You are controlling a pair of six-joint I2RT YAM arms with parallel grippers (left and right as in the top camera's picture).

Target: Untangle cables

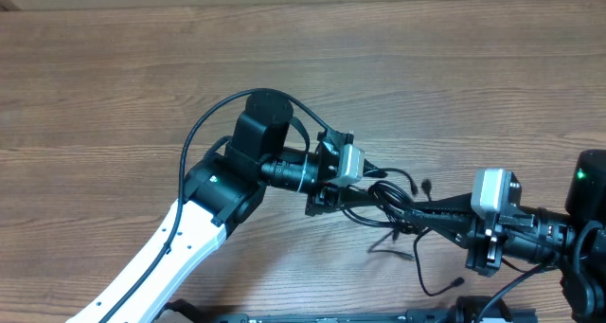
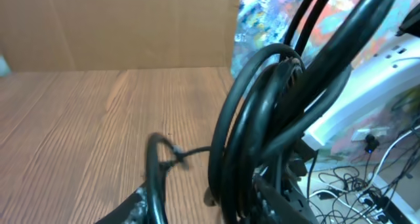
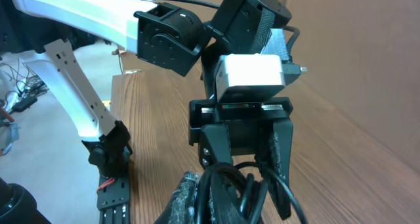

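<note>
The cables (image 1: 398, 205) are a knot of thin black cords held above the wooden table between my two grippers. One small plug end (image 1: 428, 184) sticks out at the top, and a loose tail (image 1: 445, 287) trails toward the front edge. My left gripper (image 1: 341, 202) is at the knot's left side. In the left wrist view its jaws (image 2: 210, 204) stand apart, with a cable bundle (image 2: 262, 119) against the right finger and one cord (image 2: 154, 171) by the left. My right gripper (image 1: 431, 219) is shut on the cables (image 3: 230, 184) at its fingers (image 3: 203, 207), directly facing the left gripper (image 3: 246, 152).
Bare wooden table (image 1: 142, 77) stretches behind and to the left of the knot. A cardboard wall (image 2: 118, 27) stands at the table's far edge. Past the table's edge, other wires lie on the floor (image 2: 367, 191). The left arm's base mount (image 3: 108, 178) sits at the front edge.
</note>
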